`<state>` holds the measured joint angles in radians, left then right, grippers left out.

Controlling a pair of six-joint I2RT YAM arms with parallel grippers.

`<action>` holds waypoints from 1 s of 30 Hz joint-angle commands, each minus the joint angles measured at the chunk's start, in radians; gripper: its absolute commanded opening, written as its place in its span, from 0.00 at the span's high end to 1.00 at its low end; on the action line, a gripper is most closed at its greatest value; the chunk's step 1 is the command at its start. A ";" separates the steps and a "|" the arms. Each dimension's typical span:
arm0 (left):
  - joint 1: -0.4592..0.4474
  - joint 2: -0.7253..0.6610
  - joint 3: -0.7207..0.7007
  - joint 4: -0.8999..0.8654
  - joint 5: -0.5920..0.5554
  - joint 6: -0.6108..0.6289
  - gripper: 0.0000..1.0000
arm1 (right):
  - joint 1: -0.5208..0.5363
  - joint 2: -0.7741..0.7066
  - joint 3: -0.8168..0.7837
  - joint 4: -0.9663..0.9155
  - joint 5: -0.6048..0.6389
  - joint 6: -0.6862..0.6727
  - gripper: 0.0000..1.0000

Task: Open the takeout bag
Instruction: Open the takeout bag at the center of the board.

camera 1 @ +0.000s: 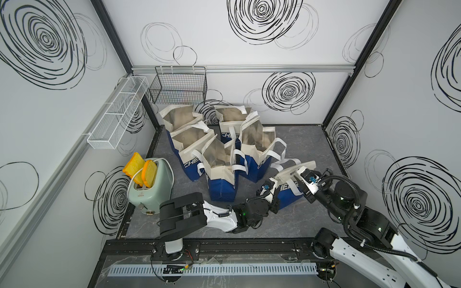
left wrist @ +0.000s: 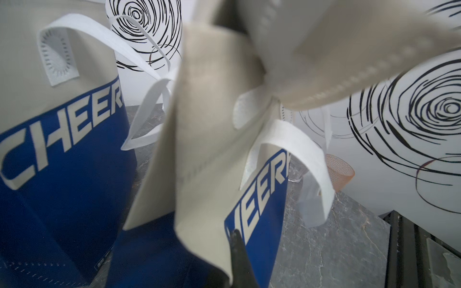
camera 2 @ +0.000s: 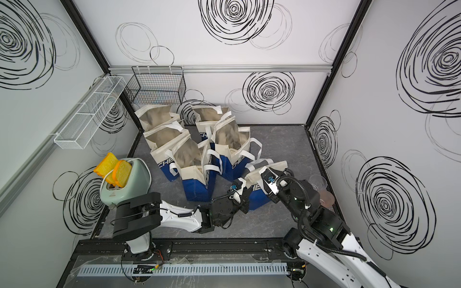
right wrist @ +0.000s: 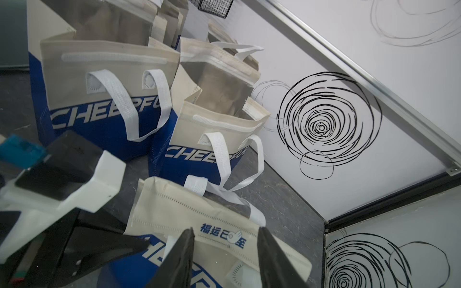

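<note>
Takeout bag [camera 1: 289, 174] near worktop's [camera 1: 299, 139] right edge, top shut. Left claw [camera 1: 274, 193] pinches its side; right claw [right wrist: 225, 230] half-parted, empty, over flap [right wrist: 174, 207]. Next: grip flap, peel

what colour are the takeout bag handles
White loop handles on beige-and-blue fabric takeout bags; clearest in right wrist view.

In both top views the fingertips of the left tool [camera 1: 271, 195] are hidden against the takeout bag [camera 1: 287, 174], and the right arm [camera 1: 331, 197] covers part of the bag. In the left wrist view the bag's folded top [left wrist: 336, 62] is blurred. Only one finger [left wrist: 238, 251] shows there, cut off by the edge.
</note>
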<state>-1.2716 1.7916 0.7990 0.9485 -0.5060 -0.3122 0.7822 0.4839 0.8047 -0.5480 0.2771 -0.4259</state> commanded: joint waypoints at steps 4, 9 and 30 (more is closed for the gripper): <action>-0.004 0.031 0.021 -0.103 -0.006 0.029 1.00 | 0.009 -0.030 -0.086 0.068 -0.032 -0.072 0.53; 0.001 0.026 0.026 -0.110 -0.007 0.037 1.00 | 0.020 -0.029 -0.135 0.118 -0.022 -0.082 0.51; 0.003 0.007 0.029 -0.122 -0.008 0.061 1.00 | 0.147 0.055 -0.229 0.340 0.251 -0.152 0.68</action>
<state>-1.2713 1.7927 0.8326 0.8909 -0.5137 -0.2729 0.9226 0.5362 0.5854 -0.2737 0.4751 -0.5533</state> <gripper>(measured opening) 0.049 0.327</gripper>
